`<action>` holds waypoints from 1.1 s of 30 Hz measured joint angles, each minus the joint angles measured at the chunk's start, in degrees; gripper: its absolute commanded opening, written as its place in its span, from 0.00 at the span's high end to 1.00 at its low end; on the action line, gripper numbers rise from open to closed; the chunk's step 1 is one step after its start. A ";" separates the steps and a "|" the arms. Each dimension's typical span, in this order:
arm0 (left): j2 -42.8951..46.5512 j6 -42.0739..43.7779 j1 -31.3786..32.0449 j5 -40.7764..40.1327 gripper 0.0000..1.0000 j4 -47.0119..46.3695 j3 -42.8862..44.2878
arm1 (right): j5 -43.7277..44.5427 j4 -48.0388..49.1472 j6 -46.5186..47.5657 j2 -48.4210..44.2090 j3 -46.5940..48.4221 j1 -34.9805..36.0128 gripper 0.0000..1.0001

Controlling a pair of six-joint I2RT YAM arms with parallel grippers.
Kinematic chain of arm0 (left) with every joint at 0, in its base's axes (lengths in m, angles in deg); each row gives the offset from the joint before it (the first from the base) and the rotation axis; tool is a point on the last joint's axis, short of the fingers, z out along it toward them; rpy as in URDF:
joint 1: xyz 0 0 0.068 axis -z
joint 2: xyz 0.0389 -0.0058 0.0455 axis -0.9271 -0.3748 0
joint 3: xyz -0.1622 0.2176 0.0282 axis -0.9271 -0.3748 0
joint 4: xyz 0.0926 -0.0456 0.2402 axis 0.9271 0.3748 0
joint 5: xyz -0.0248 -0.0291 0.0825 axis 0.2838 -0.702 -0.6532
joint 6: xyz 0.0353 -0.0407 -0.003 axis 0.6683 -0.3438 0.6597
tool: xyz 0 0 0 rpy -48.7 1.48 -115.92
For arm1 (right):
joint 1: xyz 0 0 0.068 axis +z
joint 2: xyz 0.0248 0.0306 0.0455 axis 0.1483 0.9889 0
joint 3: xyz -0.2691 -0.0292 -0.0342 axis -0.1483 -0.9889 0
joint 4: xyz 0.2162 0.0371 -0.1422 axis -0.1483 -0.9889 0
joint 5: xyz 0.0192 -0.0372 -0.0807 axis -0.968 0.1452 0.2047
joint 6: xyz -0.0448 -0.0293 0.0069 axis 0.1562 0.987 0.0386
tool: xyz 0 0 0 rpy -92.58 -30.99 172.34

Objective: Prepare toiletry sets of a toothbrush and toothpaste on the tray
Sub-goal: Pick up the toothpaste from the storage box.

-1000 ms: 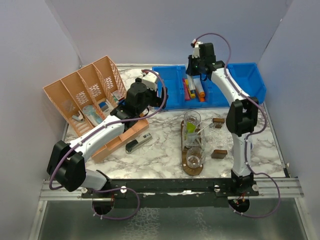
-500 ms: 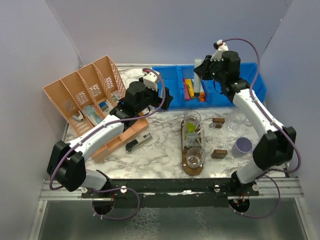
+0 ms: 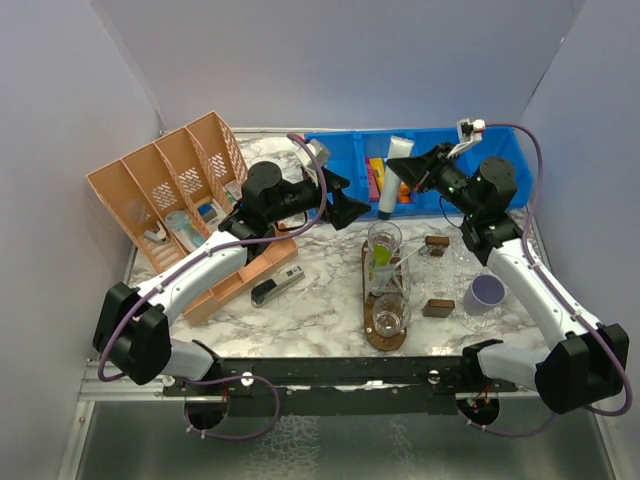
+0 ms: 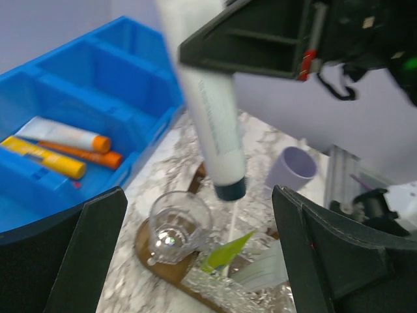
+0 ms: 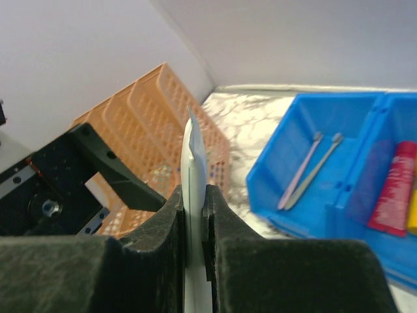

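The dark wooden tray [image 3: 367, 300] holds three clear tumblers in a row. The far two [image 3: 383, 238] carry a lime green tube [image 3: 381, 256] and a thin pale toothbrush; the near one [image 3: 390, 316] looks empty. My right gripper [image 3: 408, 176] is shut on a white toothpaste tube [image 3: 392, 185] with a dark cap, hanging cap-down above the far end of the tray. The right wrist view shows the tube [image 5: 195, 163] pinched between the pads. My left gripper [image 3: 350, 207] is open and empty, just left of the tube [image 4: 212, 117], above a tumbler [image 4: 177, 225].
The blue bin [image 3: 500, 150] at the back holds orange, yellow and red tubes [image 4: 65, 135] and toothbrushes [image 5: 306, 169]. The orange divided basket [image 3: 170, 190] stands at the left. A purple cup [image 3: 485, 293], two brown blocks [image 3: 438, 308] and a black object [image 3: 277, 288] lie on the marble.
My right arm lifted the white tube out of the blue bin and swung right and nearer, uncovering the purple cup. My left gripper moved right toward the tray.
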 measured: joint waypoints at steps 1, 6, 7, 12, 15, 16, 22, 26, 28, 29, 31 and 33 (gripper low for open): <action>0.00 -0.85 0.02 2.01 0.02 -1.11 -0.02 | -1.88 1.53 -1.75 0.11 -1.14 0.00 0.99; -0.15 -3.96 0.39 7.74 0.03 -4.59 0.00 | -7.91 10.88 -10.16 0.11 -5.64 0.02 0.99; -0.46 -4.68 0.52 8.74 0.05 -5.11 0.02 | -8.61 13.16 -11.76 0.11 -6.64 0.00 0.99; -4.42 -7.52 2.01 11.80 0.15 -6.32 0.59 | -11.69 24.81 -20.46 1.03 -11.37 0.02 0.99; -6.60 -8.35 3.65 13.03 0.27 -6.12 0.59 | -12.50 28.59 -23.39 1.51 -13.07 0.02 0.99; -7.02 -8.61 3.96 13.22 0.31 -6.12 0.59 | -12.76 29.20 -23.89 1.51 -13.40 0.02 0.99; -7.54 -9.75 4.79 13.73 0.59 -6.32 0.61 | -13.31 30.10 -24.50 0.02 -13.73 0.07 0.99; -7.39 -9.62 5.40 14.08 0.70 -6.78 0.87 | -13.29 28.72 -23.26 -1.68 -13.73 0.07 0.99; -7.02 -8.94 5.57 13.97 0.73 -6.36 0.87 | -13.29 27.71 -22.53 -2.58 -13.73 0.09 0.95; -6.69 -8.52 5.66 13.81 0.75 -5.77 0.87 | -13.29 27.17 -22.29 -2.93 -13.73 0.11 0.92; -5.73 -7.02 5.97 12.94 0.77 -4.13 0.87 | -13.31 26.08 -21.51 -3.78 -13.73 0.31 0.86; -4.70 -5.18 6.25 12.02 0.80 -1.92 0.87 | -13.51 24.57 -20.70 -4.39 -13.57 0.50 0.69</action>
